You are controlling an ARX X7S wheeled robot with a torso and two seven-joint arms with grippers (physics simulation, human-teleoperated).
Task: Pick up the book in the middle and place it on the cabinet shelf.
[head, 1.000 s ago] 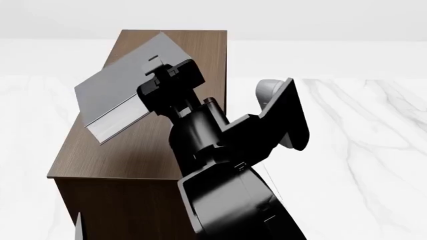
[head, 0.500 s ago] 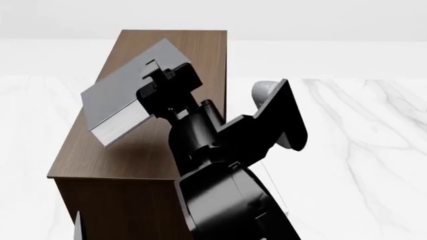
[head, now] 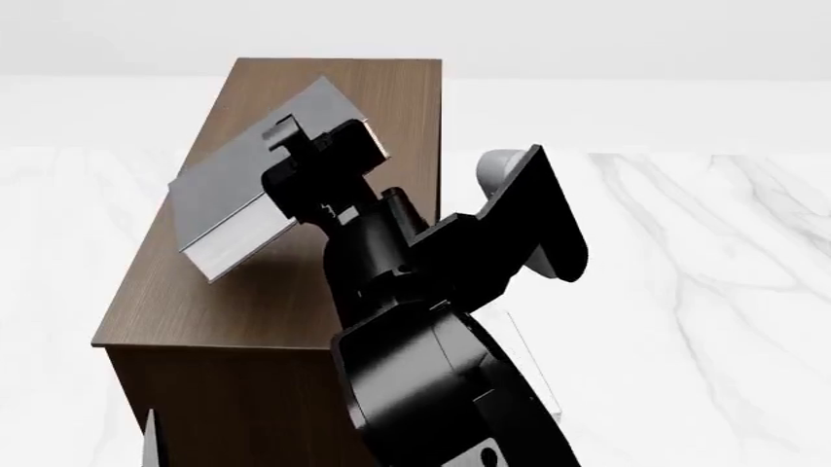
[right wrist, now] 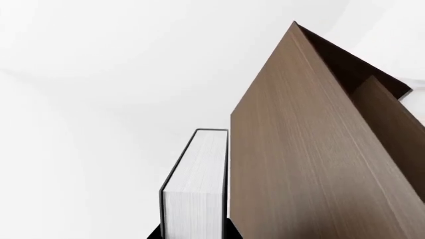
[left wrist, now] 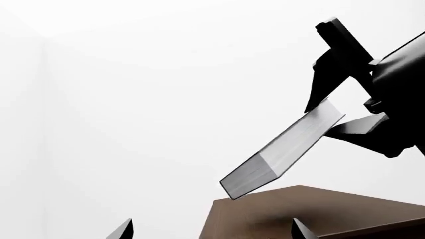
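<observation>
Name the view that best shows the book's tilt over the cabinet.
Left wrist view: the book hangs tilted, low corner just above the cabinet. Head view shows its cover; right wrist view only its page edges.

Book position: the book (head: 240,180), clamped in the right hand (head: 306,146), has shifted rightward over the cabinet shelf (head: 279,302) across the last second, in the head view.
Book outline: its near white-paged corner has moved in from the cabinet's left edge; the grey cover shows narrower than before.
Right arm: the hand has moved slightly upward in the view; the elbow housing (head: 526,209) has swung left.
</observation>
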